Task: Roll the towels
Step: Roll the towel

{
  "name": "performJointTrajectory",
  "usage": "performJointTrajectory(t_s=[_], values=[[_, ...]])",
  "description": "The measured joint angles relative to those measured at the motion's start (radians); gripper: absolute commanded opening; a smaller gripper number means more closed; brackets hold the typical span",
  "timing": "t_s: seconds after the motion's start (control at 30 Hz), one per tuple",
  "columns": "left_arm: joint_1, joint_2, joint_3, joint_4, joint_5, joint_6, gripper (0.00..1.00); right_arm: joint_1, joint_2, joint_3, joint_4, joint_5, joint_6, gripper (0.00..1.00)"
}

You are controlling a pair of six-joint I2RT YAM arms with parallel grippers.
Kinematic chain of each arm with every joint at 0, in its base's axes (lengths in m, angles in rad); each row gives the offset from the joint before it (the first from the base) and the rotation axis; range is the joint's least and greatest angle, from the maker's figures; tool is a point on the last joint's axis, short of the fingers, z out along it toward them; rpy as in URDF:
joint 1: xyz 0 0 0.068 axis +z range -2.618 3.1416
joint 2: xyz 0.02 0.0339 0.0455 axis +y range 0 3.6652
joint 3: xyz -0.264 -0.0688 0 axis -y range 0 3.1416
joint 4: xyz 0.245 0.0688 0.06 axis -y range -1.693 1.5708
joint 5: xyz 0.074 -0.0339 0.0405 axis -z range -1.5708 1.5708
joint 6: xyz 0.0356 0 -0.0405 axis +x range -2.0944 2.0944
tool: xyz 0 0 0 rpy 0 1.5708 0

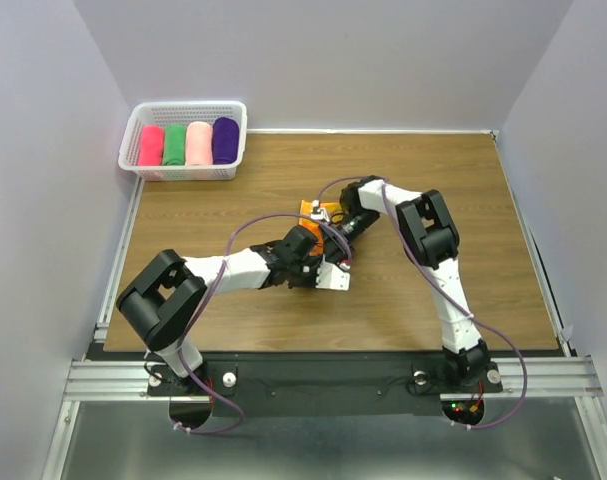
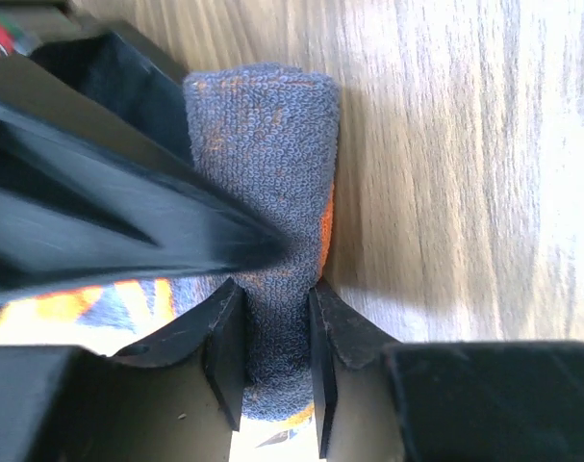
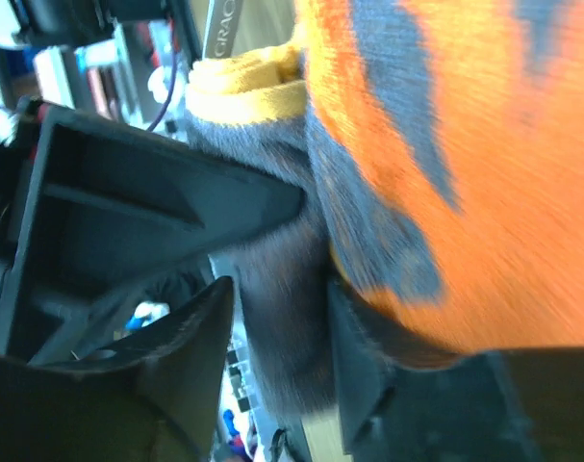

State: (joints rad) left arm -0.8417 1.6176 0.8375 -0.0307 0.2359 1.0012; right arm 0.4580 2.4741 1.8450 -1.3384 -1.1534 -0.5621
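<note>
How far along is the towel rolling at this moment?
Done: a hot-pink roll, a green roll, a pale pink roll and a purple roll sit in the white basket. In hand: the left gripper is shut on the orange towel mid-table; the right gripper is opening. Left: finishing that roll; the grippers hide how far it is.

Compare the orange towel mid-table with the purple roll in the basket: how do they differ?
The orange towel is mid-table; the purple roll sits in the white basket, far left. The left gripper pinches the orange towel while the right gripper opens; no gripper touches the purple roll. The orange towel carries darker print; the purple roll is plain. Both are small towels.
</note>
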Motion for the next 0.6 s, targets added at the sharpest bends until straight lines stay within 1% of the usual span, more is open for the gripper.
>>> performJointTrajectory(t_s=[0.07, 0.1, 0.23, 0.27, 0.37, 0.4, 0.47, 0.5, 0.6], values=[[0.018, 0.0, 0.003, -0.013, 0.038, -0.025, 0.33, -0.02, -0.018, 0.0, 0.035, 0.008, 0.052, 0.58], [0.023, 0.0, 0.003, -0.018, 0.056, -0.039, 0.33, -0.035, -0.033, 0.0, 0.062, 0.021, 0.086, 0.68], [0.042, 0.007, 0.023, -0.059, 0.111, -0.074, 0.33, -0.123, -0.092, 0.042, 0.193, 0.063, 0.208, 0.74], [0.051, 0.02, 0.04, -0.078, 0.131, -0.08, 0.33, -0.156, -0.114, 0.055, 0.227, 0.073, 0.235, 0.83], [0.095, 0.067, 0.106, -0.146, 0.213, -0.093, 0.33, -0.217, -0.19, 0.061, 0.299, 0.107, 0.287, 0.85], [0.117, 0.093, 0.138, -0.183, 0.259, -0.094, 0.33, -0.24, -0.23, 0.058, 0.323, 0.121, 0.299, 0.91], [0.151, 0.138, 0.195, -0.238, 0.328, -0.093, 0.33, -0.27, -0.312, 0.03, 0.373, 0.152, 0.306, 0.93], [0.174, 0.17, 0.233, -0.277, 0.373, -0.094, 0.34, -0.282, -0.375, 0.0, 0.39, 0.168, 0.304, 1.0], [0.23, 0.257, 0.336, -0.391, 0.489, -0.075, 0.37, -0.292, -0.523, -0.099, 0.429, 0.201, 0.285, 1.0]])
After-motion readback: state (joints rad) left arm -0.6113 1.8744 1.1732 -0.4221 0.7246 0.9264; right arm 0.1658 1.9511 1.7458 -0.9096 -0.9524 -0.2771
